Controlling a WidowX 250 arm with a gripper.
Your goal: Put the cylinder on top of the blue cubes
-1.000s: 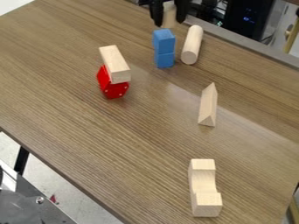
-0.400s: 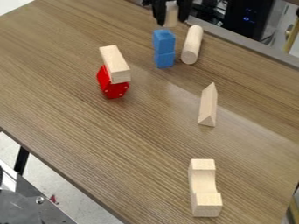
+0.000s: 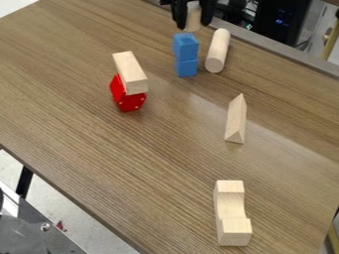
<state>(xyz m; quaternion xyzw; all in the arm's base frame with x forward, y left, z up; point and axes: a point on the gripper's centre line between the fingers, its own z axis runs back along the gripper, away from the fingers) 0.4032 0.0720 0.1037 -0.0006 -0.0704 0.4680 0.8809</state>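
1. Just above the blue cubes (image 3: 186, 55) in view, pinches the cylinder (image 3: 193, 18) upright between the fingers (image 3: 179, 16) of the gripper (image 3: 193, 24).
2. Points its lower end toward the blue cubes, near fingertip level.

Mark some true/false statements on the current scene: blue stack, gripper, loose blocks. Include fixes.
1. The blue cubes are stacked one on the other. True.
2. The gripper holds a short wooden cylinder. True.
3. The long wooden cylinder stands upright. False: it lies on its side.
4. The red piece rests on top of the rectangular block. False: the rectangular block is on top.
5. The triangular prism lies apart from the blue cubes. True.
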